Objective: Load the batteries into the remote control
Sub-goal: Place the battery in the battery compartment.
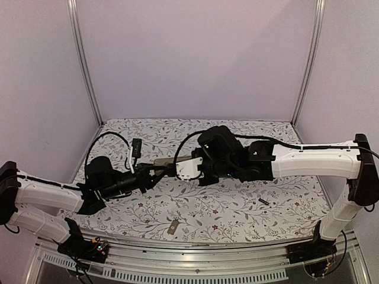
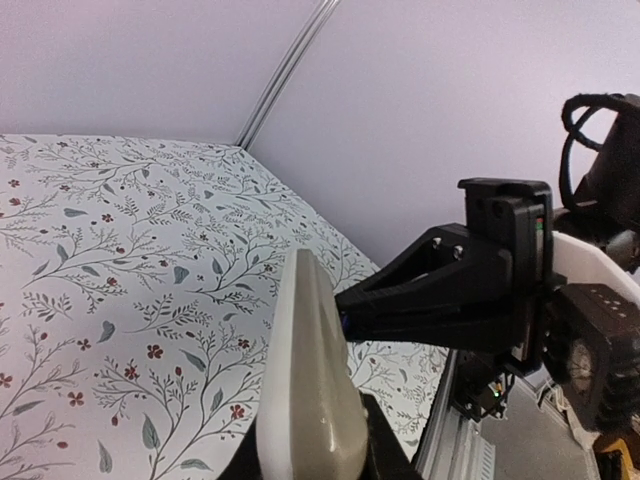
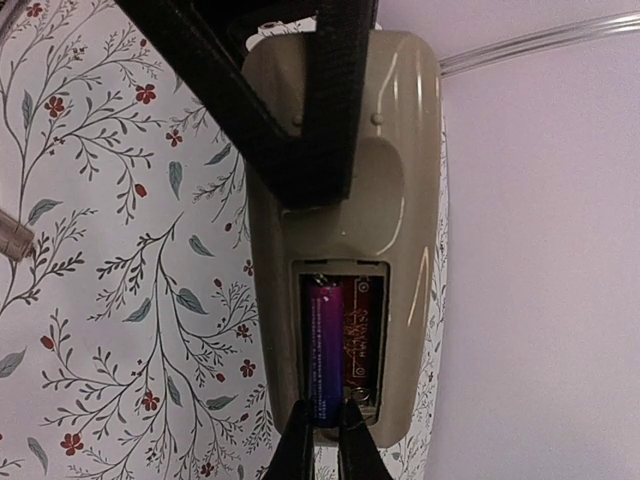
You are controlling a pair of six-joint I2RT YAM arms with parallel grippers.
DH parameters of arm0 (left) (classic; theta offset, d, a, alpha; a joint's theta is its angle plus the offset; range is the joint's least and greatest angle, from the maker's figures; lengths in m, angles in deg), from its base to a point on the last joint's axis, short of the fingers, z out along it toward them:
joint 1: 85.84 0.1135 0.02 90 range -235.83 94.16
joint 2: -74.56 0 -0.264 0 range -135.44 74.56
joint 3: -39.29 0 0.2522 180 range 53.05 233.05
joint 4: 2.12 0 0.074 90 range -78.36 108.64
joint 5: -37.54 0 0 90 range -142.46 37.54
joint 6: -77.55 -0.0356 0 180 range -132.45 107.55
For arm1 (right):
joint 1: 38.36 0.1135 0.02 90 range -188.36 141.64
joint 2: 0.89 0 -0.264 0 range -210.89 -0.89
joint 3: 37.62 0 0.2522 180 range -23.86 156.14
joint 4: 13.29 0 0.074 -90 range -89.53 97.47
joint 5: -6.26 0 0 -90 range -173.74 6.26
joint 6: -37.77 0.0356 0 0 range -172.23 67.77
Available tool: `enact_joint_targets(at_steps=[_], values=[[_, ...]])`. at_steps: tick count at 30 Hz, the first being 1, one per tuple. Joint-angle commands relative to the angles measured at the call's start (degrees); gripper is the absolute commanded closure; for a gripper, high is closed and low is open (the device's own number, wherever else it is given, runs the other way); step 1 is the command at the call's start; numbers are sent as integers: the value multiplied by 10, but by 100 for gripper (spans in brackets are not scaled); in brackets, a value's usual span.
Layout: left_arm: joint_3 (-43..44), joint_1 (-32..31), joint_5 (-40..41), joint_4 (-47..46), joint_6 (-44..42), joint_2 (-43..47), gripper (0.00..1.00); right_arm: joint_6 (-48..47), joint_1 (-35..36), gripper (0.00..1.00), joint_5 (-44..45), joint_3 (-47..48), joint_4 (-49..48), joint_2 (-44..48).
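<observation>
My left gripper (image 1: 153, 171) is shut on the remote control (image 1: 168, 161) and holds it above the table, grey-tan underside up. In the left wrist view the remote (image 2: 305, 370) stands edge-on between my left gripper's (image 2: 305, 455) jaws. In the right wrist view the remote's (image 3: 400, 200) battery bay is open, with one purple battery (image 3: 325, 345) in its left slot and the right slot bare. My right gripper (image 3: 320, 432) pinches that battery's near end. It meets the remote's end in the top view (image 1: 179, 170). A second battery (image 1: 263, 202) lies on the table at the right.
A small grey-tan cover piece (image 1: 172, 227) lies near the front edge of the floral table (image 1: 237, 213). A tan piece (image 3: 10, 236) shows at the left edge of the right wrist view. Purple walls and metal posts enclose the table.
</observation>
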Motion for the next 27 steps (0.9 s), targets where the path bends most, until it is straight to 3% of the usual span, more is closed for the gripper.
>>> enact_joint_targets(at_steps=[1, 27], values=[[3, -30, -50, -82, 10, -3, 100, -2, 9, 100, -42, 10, -52, -15], [11, -43, -73, -104, -1, -14, 100, -27, 12, 100, -115, 14, -46, -21]])
